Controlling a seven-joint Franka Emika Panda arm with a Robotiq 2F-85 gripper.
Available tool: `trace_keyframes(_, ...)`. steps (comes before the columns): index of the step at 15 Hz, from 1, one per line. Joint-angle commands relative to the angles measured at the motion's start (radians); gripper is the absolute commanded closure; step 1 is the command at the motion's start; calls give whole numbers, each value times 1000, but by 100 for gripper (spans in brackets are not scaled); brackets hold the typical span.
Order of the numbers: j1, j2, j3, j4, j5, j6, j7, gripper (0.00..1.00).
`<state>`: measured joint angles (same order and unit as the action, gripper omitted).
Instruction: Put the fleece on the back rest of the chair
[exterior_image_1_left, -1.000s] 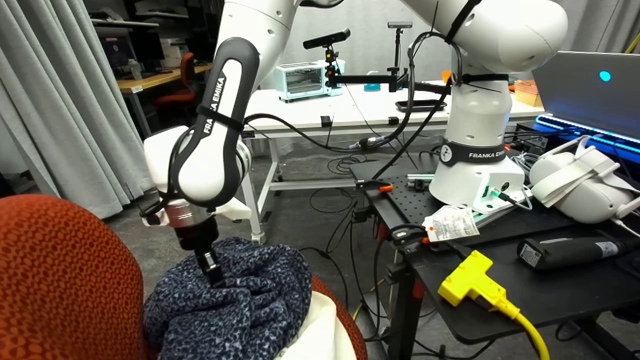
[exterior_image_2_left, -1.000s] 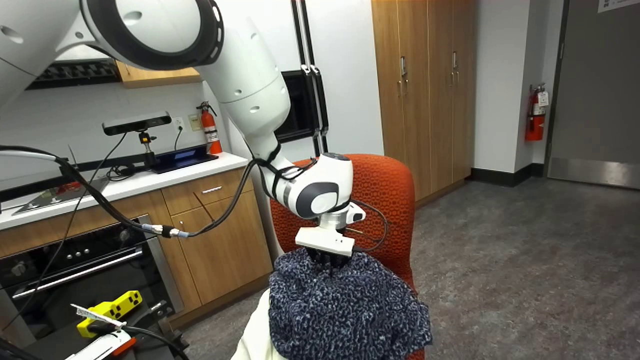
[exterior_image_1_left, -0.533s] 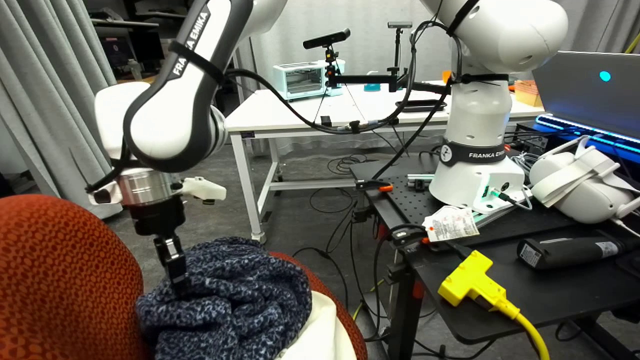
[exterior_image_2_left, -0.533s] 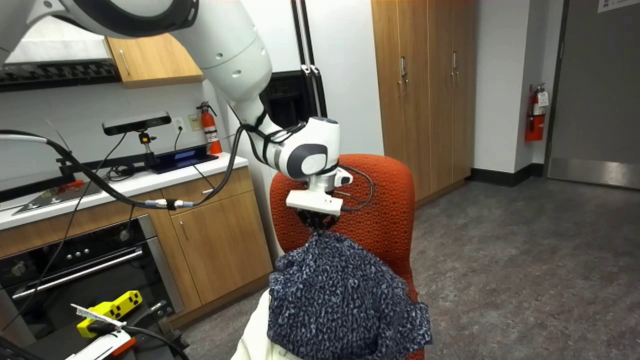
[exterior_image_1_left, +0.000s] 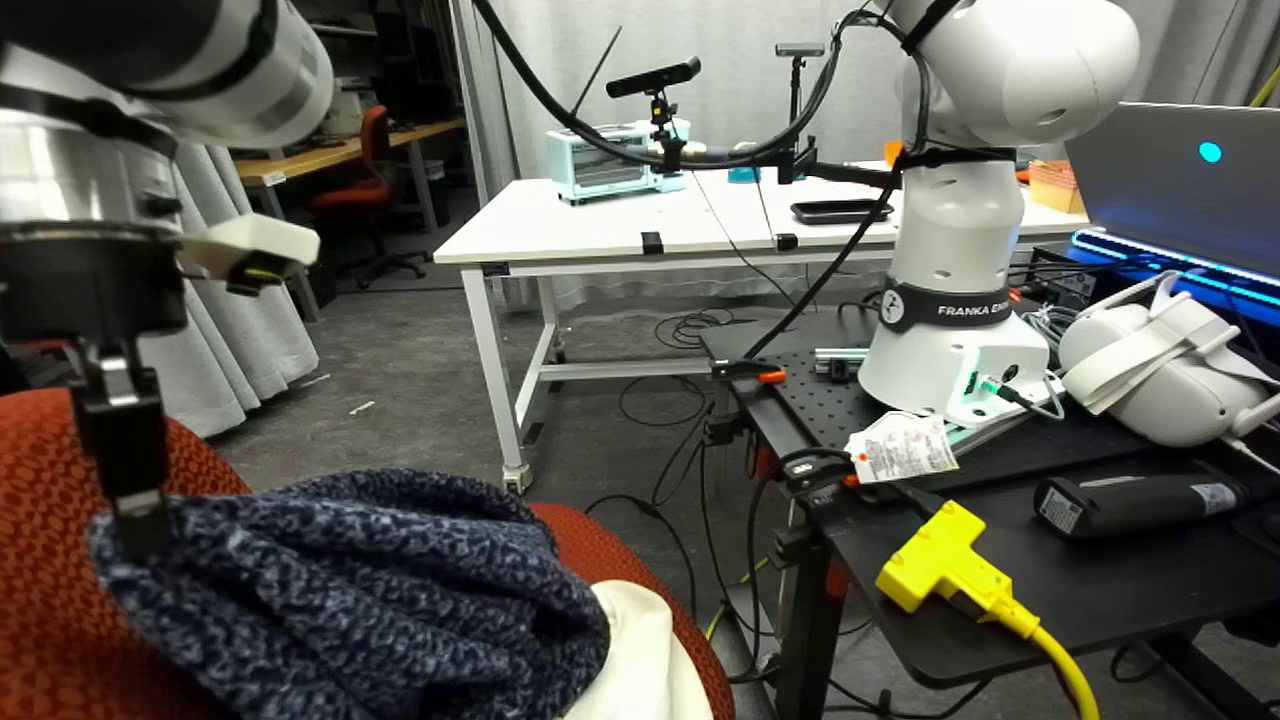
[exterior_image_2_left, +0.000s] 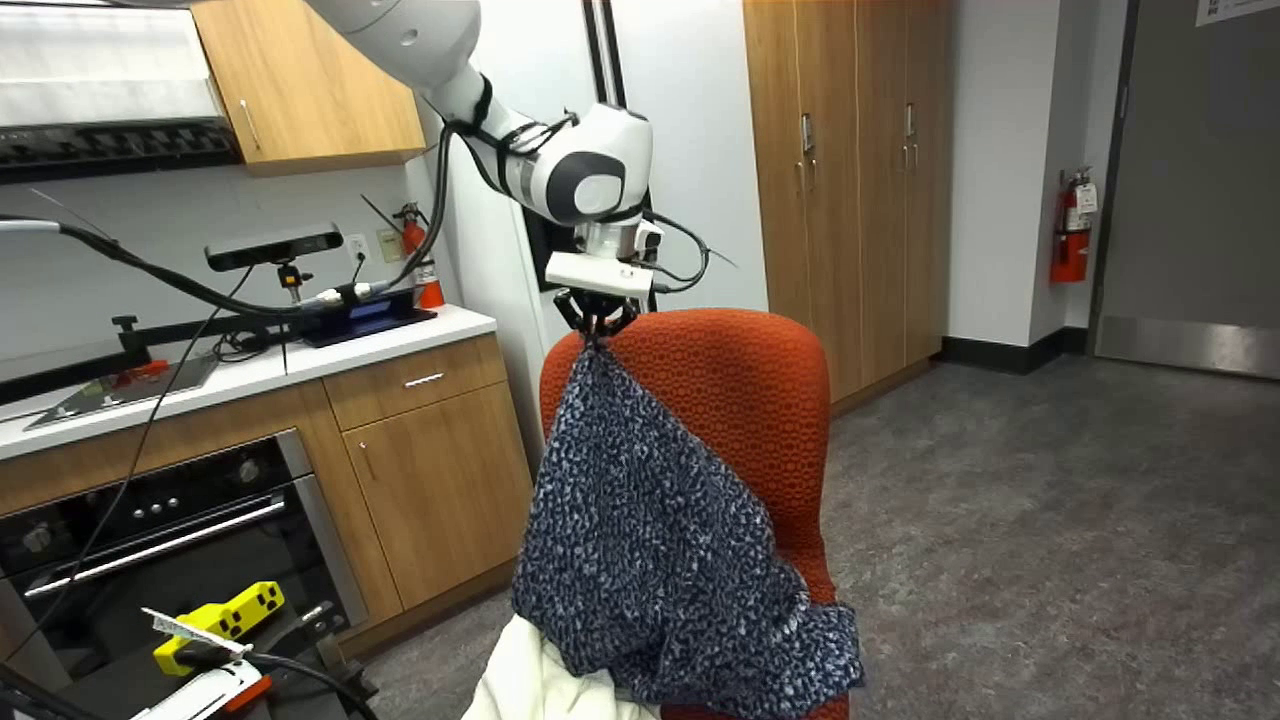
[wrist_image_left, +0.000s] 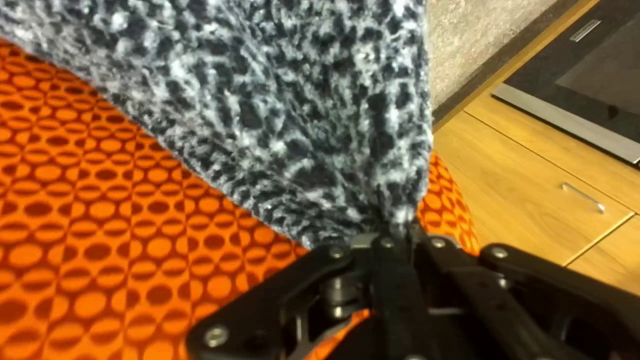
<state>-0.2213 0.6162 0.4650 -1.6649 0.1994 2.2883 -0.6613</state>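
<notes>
One fleece (exterior_image_2_left: 640, 540) is counted, navy-blue and grey. By one gripper (exterior_image_2_left: 593, 338) it is held: the two fingers (wrist_image_left: 398, 290) are pressed together, with a single gathered point of the fabric pinched between them. From this pinch the fleece is drawn up into a tapering slope; its lower folds are borne by the seat (exterior_image_1_left: 600, 548) of the one rust-orange chair (exterior_image_2_left: 805, 545). In an exterior view the pinched end is seen against the upper part of the back rest (exterior_image_2_left: 740, 400), near one side edge. Contact between fleece and back rest cannot be confirmed. One cream-white cloth (exterior_image_1_left: 640, 650) is partly covered by the fleece on the same seat. Also noted: two red fire extinguishers (exterior_image_2_left: 1072, 230) in an exterior view, one yellow outlet block (exterior_image_1_left: 935, 565), one white headset (exterior_image_1_left: 1150, 370) and one toaster oven (exterior_image_1_left: 605, 175) on one white table (exterior_image_1_left: 560, 228). One small red office chair (exterior_image_1_left: 374, 140) is seen in the background.
</notes>
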Motion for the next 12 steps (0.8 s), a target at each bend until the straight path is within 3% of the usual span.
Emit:
trace_keyframes(1,96,-16,-88,166,-16,-75,-38,99)
trace_keyframes(12,347,61,-174,601,-176,-43,-56,99)
